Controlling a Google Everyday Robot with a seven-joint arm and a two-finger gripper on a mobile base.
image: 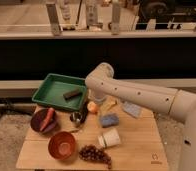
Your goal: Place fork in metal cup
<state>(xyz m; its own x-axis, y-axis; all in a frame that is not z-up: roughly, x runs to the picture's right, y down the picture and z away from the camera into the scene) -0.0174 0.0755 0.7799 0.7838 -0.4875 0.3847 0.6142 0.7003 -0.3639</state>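
Wide view first: the wooden bench is crowded, and the pale arm comes in from the right of the metal cup, with its elbow raised behind it. The green tray sits behind and left of the cup, and the orange bowl sits in front and a touch left.

Now the gripper: it hangs below the elbow, behind and to the right of the cup, just past the orange fruit. Its jaws stand wide, and nothing shows between them.

And the fork? It's a thin, faint silvery sliver lying flat on the bench just in front of the cup, between the cup and the orange bowl. Its length runs roughly left to right.

So from the gripper the fork lies forward and to the left, on the far side of the cup. My read: the reach has to pass over or round the cup, then come down with the jaws set across that left-right axis.
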